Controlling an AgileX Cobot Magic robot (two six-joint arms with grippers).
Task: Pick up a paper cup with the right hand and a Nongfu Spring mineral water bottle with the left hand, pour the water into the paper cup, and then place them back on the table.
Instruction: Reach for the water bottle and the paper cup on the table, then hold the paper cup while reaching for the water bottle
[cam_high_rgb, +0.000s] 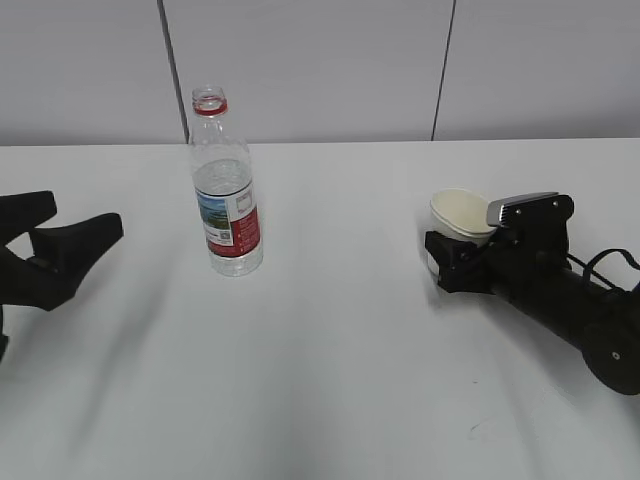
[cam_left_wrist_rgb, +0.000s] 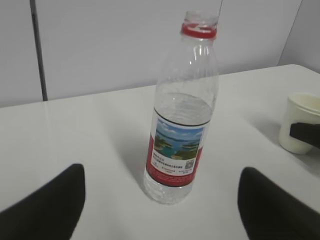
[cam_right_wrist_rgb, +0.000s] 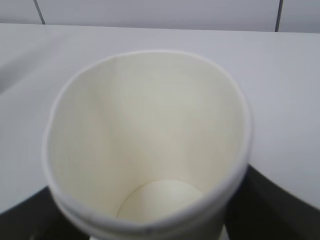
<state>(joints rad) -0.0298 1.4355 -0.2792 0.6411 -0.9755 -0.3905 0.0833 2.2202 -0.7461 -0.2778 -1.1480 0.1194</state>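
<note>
Nearest us, our right black gripper (cam_high_rgb: 447, 262) clamps the cream-white tapered paper cup (cam_high_rgb: 459, 226) on the white table (cam_high_rgb: 330, 380). Our left gripper (cam_high_rgb: 50, 240) gapes apart, short of the upright clear ribbed red-labelled bottle (cam_high_rgb: 225, 190).

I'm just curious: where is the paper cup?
In the exterior view the paper cup stands right of centre on the table, between the right gripper's fingers.

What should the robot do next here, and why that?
Probably move the left gripper forward to the water bottle and close on it. Its jaws are open and short of the bottle, which stands uncapped on the table. The right gripper already sits around the empty paper cup.
</note>
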